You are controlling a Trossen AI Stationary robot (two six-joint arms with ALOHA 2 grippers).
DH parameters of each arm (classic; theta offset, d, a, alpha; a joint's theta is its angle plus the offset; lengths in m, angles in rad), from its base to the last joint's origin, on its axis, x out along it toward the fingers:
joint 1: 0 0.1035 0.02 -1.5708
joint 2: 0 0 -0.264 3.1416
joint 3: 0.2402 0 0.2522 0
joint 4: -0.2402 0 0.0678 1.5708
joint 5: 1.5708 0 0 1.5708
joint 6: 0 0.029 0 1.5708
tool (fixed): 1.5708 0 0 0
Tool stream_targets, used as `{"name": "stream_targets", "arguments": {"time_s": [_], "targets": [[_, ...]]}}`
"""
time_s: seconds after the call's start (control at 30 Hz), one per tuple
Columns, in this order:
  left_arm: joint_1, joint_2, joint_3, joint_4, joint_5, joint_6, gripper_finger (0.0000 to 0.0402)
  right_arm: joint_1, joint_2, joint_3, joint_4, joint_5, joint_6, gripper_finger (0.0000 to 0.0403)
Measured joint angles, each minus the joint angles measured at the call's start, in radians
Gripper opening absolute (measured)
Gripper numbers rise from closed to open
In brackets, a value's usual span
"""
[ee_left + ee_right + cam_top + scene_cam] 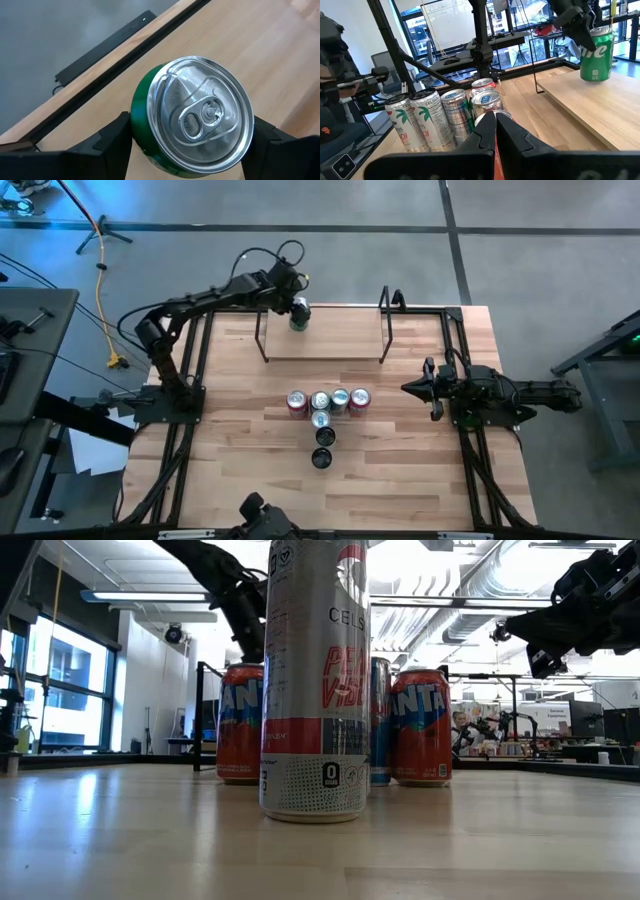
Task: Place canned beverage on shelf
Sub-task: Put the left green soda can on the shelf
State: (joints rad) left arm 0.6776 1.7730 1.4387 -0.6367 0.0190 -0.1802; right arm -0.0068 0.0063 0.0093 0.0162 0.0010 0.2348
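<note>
Green aluminium can (299, 315): rigid, smooth, likely slippery; left claw (192, 150) clamped across mid-body at pale-wood shelf (330, 340); right claw (432, 389) together.

**Left arm reaching, right arm waiting**

The left arm stretches far across the table, its left gripper (297, 308) pointing down with fingers (112, 137) clamped on a can's sides. The right arm is held raised at the table's right side, right gripper (428, 388) fully closed, empty.
</note>
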Motion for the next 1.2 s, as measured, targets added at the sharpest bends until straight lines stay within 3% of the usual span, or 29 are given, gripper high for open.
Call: {"name": "stream_targets", "arguments": {"time_s": [0.57,1.2], "targets": [[-0.004,-0.001,0.001,-0.041,-0.005,0.000,0.0237,0.000,0.000,0.000,0.000,0.000,0.000,0.0000],[-0.004,-0.001,0.001,-0.041,-0.009,-0.001,0.0273,0.000,0.000,0.000,0.000,0.000,0.000,0.0000]]}}
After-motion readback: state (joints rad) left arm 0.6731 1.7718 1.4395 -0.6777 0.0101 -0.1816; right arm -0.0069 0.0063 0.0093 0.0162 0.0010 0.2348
